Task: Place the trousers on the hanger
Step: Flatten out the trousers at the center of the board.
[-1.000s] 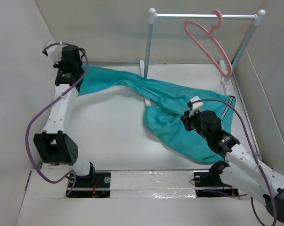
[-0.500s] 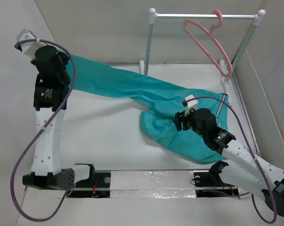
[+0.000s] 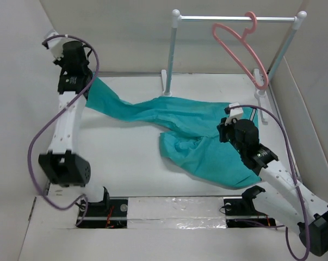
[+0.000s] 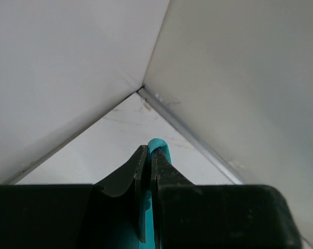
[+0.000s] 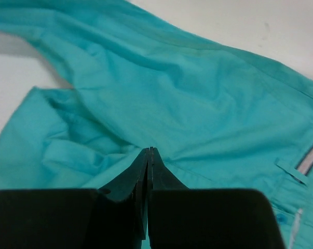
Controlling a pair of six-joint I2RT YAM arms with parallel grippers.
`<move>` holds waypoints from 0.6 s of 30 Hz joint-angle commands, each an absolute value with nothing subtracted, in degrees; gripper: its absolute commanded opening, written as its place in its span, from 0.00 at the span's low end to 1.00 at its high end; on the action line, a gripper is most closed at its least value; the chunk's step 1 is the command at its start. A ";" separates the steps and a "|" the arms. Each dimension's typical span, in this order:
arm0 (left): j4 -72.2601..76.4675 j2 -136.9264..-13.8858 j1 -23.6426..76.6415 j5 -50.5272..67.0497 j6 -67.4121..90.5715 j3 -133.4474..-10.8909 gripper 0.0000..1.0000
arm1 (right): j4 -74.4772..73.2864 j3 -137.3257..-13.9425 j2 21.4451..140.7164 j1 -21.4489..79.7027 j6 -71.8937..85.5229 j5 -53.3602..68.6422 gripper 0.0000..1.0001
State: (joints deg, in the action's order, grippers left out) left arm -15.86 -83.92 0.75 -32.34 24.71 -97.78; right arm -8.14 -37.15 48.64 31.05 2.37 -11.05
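Note:
The teal trousers (image 3: 191,119) lie spread on the white table, one leg stretched to the far left. There my left gripper (image 3: 82,86) is shut on the leg's end, raised near the back-left corner. In the left wrist view a fold of teal cloth (image 4: 157,147) pokes out past the left gripper's (image 4: 150,151) tips. My right gripper (image 3: 223,130) hovers over the trousers' upper part, shut and empty. The striped waistband (image 5: 309,161) lies to its right. The pink hanger (image 3: 245,51) hangs by its hook from the rail, far right.
A white-and-grey rail stand (image 3: 234,18) rises at the back right on two posts (image 3: 172,54), its feet on the table by the trousers. White walls (image 3: 22,81) enclose the table on three sides. Purple cables (image 3: 36,147) loop off both arms.
My left gripper rose, lifting the leg's end with it. My right gripper shifted right towards the waistband, still shut, above the cloth.

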 commanded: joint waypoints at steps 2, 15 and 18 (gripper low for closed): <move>-15.11 -99.62 -0.96 -33.67 22.50 -104.82 0.03 | -8.52 -40.07 48.78 22.96 2.29 -4.85 0.00; -12.75 -93.90 1.84 -20.75 26.01 -100.30 0.54 | -10.02 -48.06 62.03 47.17 -2.20 -2.54 0.48; -9.43 -85.21 4.12 -17.06 28.56 -93.36 0.38 | -9.06 -53.77 71.26 55.27 -2.37 -4.92 0.29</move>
